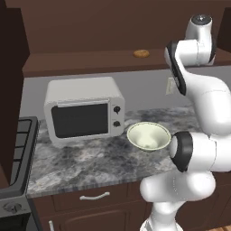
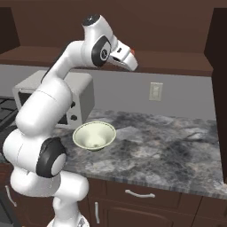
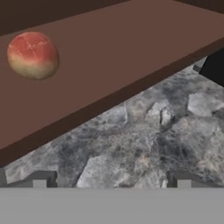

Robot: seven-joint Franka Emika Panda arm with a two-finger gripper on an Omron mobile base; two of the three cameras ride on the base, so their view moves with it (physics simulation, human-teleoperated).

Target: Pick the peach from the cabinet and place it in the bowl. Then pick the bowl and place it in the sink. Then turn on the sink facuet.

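Two small dark fingertips of the tool (image 3: 111,178) sit wide apart at the foot of the hand view with nothing between them, so it is open and empty. The hand is raised to shelf height and angled down across the shelf edge, presumably to line up a reach for the fruit.

Nearest on the grey marbled stone bench (image 1: 90,164) stands the wide pale cream-green bowl (image 1: 149,136), mouth up, likely left there to receive the fruit, just beside the boxy white microwave (image 1: 84,110).

Farther and higher, the small round reddish-orange peach (image 3: 33,54) rests on the long shelf of the dark brown wooden cabinet (image 3: 113,61), off to one side of the tool and well apart from it. Being nearly round, it has no clear long axis; its redder part faces up.

A flat tan cookie-like disc (image 1: 141,53) lies on the same shelf.
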